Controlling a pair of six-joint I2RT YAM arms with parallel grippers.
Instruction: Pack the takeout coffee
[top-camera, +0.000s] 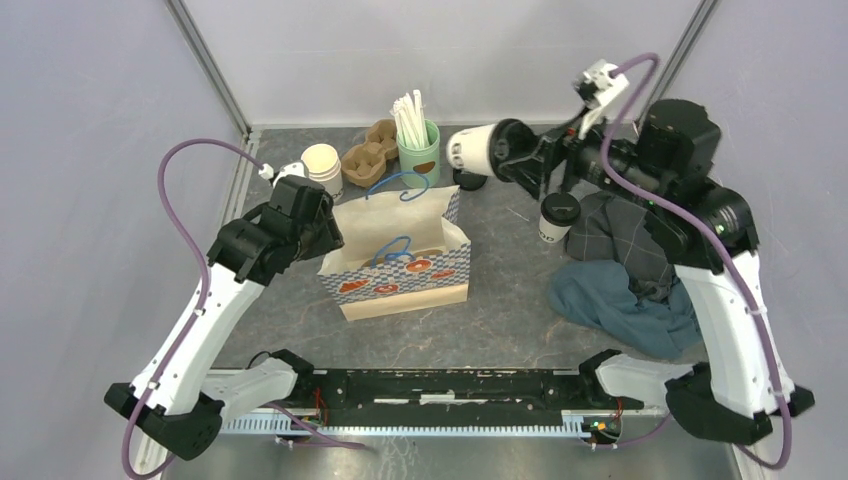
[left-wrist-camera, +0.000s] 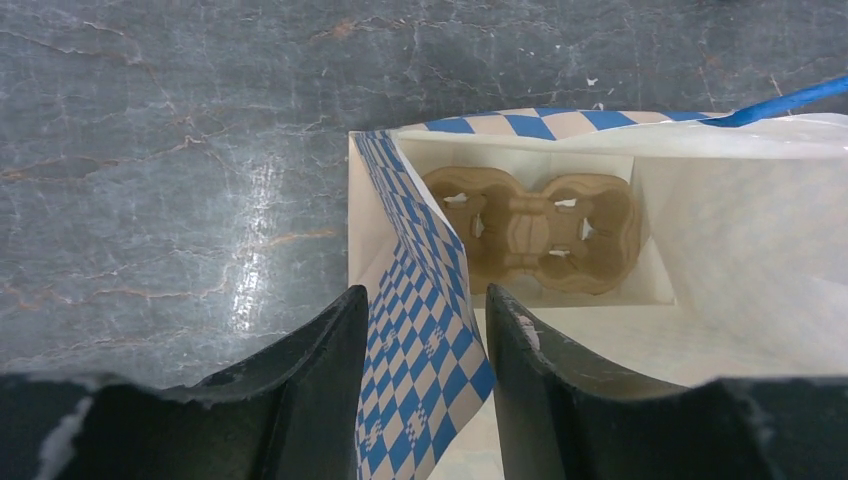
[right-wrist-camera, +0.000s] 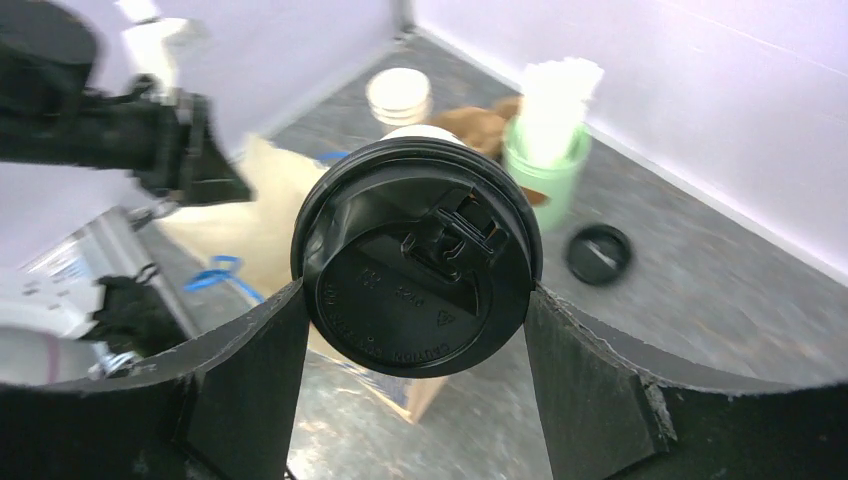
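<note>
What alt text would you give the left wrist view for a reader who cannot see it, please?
The left gripper straddles the blue-and-white checkered side wall of an open paper bag. A brown moulded cup carrier lies empty on the bag's floor, and grey stone-patterned table fills the left.

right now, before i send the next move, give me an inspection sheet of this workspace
surface: grey stone-look table, no spills seen
job's things: takeout coffee held sideways in the air, lid on; paper bag open, cup carrier lying inside
clutter: second lidded cup, loose black lid, stacked cups, spare carriers, green straw cup, crumpled cloth
end effectors: right end effector shut on the takeout coffee; left end effector straddles the bag's side wall, grip unclear
cables: left purple cable and right purple cable loop free of the arms, no snag seen
surroundings: plain walls, metal frame posts, nothing else seen
</note>
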